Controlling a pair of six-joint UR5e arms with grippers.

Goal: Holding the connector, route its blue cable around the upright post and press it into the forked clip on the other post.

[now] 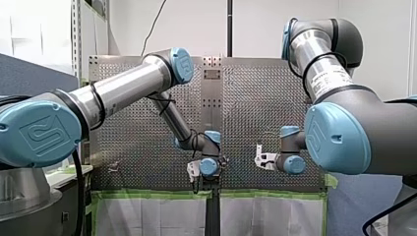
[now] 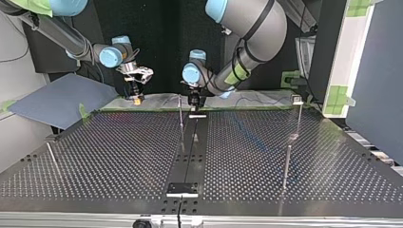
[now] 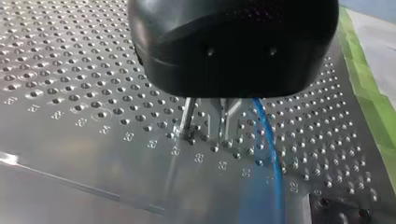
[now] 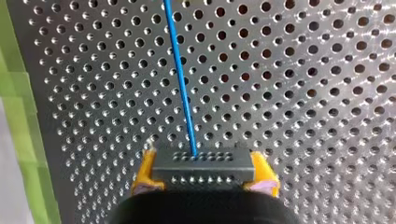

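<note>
- My right gripper [image 4: 205, 184] squeezes the grey connector [image 4: 204, 167] tight between its yellow pads [image 4: 145, 175].
- The blue cable [image 4: 182, 88] comes out of the middle of the connector. It runs straight ahead of the gripper, over the table [image 4: 303, 93] full of little holes.
- A strip of green tape [image 4: 18, 116] lies along the table's edge, beside this gripper.
- In the top view, my right gripper hangs at the far left, close above the table's far edge.
- My left gripper [image 3: 223, 140] points down at the table, near the far middle. I cannot tell if it is gripping or let go.
- In the left wrist view, the blue cable passes just beside my left gripper. The thin upright post [image 3: 187, 116] stands just on its other side.
- A second post [image 2: 298, 123] stands at the far right in the top view, with a small clip [image 2: 297, 99] on top. It is well apart from both grippers.
</note>
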